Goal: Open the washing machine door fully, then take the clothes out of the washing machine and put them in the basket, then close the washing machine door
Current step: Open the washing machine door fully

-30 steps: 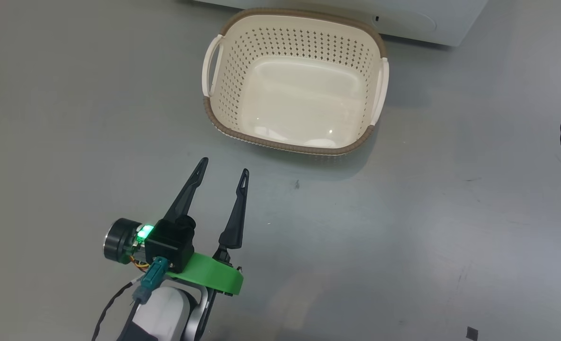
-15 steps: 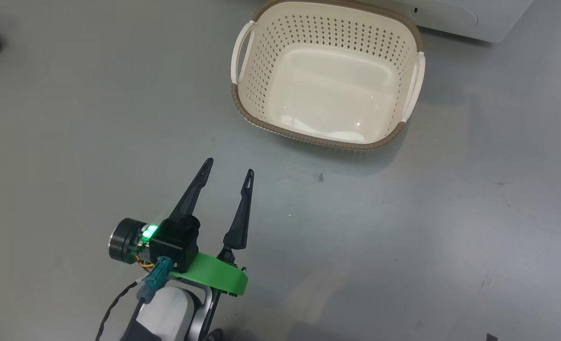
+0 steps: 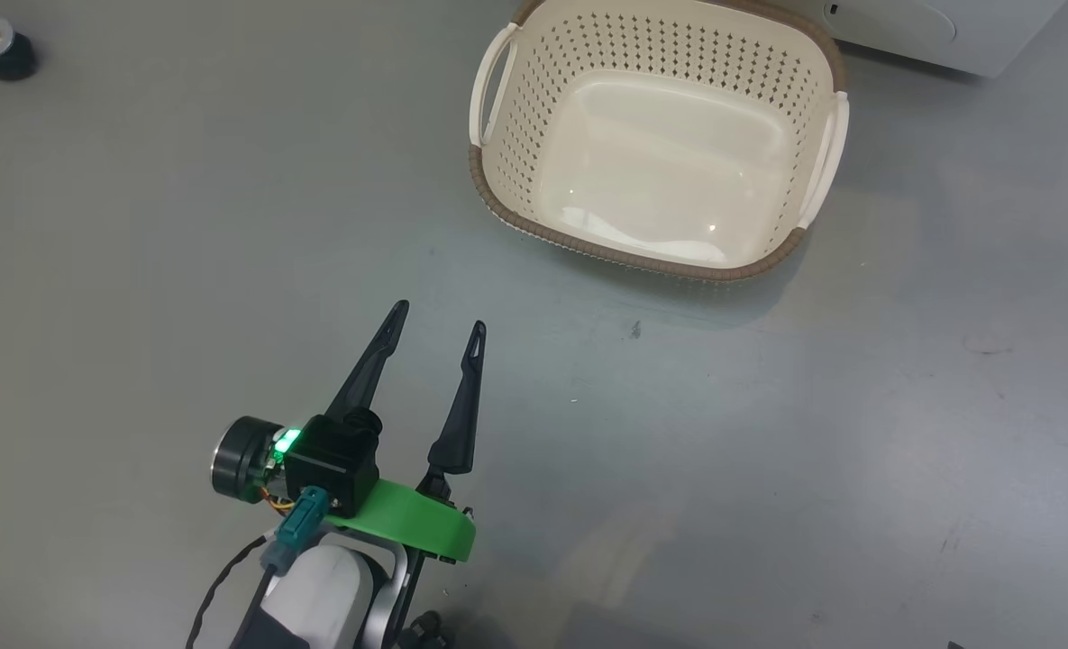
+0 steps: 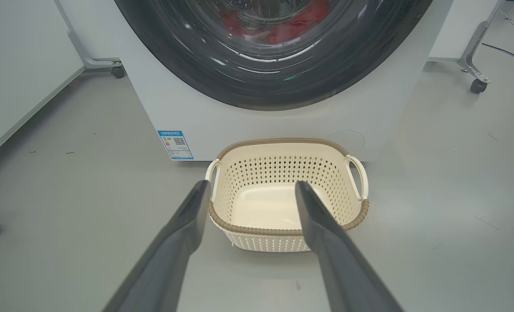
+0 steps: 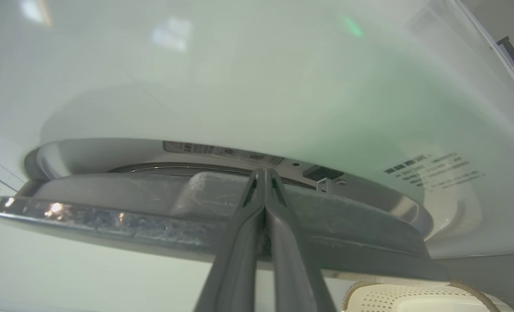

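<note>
Left gripper [image 3: 438, 317] is hovering, fingers spread, with the basket [image 3: 642, 261] sitting just ahead of its tips and the clothes [image 4: 283, 30] lying beyond, behind the door [image 4: 222, 82]. I am reading the right gripper [image 5: 263, 173] as clenched empty, tips at the door's rim.

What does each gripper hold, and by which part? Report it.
Left gripper: open, holding nothing. Right gripper: fingers shut together against the edge of the washing machine door; nothing visibly between them.

head view: has swung, the whole scene sliding rightward.
basket [image 3: 642, 263]: now higher and farther right, far rim cut off.
washing machine [image 3: 948, 27]: corner pushed toward top right.
caster [image 3: 4, 61]: newly showing, top left.
</note>
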### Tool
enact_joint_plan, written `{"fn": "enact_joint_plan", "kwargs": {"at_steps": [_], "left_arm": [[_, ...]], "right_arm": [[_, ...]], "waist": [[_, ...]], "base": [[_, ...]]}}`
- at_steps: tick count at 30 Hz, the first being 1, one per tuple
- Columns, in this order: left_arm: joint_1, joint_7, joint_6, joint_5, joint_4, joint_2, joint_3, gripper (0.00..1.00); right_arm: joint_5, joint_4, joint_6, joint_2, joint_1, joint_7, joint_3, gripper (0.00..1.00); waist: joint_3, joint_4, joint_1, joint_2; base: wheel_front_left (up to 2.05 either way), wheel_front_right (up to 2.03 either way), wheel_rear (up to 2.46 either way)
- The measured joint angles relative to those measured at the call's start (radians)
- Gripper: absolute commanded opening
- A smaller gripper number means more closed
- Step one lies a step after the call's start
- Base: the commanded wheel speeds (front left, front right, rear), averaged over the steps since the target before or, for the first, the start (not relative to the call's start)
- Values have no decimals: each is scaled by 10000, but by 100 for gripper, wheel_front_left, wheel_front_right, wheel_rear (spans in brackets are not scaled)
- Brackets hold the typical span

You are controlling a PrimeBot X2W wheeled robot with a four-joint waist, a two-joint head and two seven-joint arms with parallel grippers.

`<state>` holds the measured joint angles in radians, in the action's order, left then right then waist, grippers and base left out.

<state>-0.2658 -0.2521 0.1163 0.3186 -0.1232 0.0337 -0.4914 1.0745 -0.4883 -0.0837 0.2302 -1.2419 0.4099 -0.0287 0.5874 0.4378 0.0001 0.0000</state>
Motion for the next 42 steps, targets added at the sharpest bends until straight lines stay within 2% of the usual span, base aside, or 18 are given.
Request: {"fn": "enact_joint_plan", "kwargs": {"at_steps": [17,42], "left_arm": [[0,0,17,0,-25,-12,-188,100],[0,0,17,-6,-119,-13,-125,100]], "right_arm": [[1319,-932,-324,-12,-745,1281,-732,0],[1407,-1676,-337,163,-1020,2010,-702,0]], "waist": [[65,126,-1,0],[33,27,0,0]], "base": [[0,0,0],[0,0,0]]}}
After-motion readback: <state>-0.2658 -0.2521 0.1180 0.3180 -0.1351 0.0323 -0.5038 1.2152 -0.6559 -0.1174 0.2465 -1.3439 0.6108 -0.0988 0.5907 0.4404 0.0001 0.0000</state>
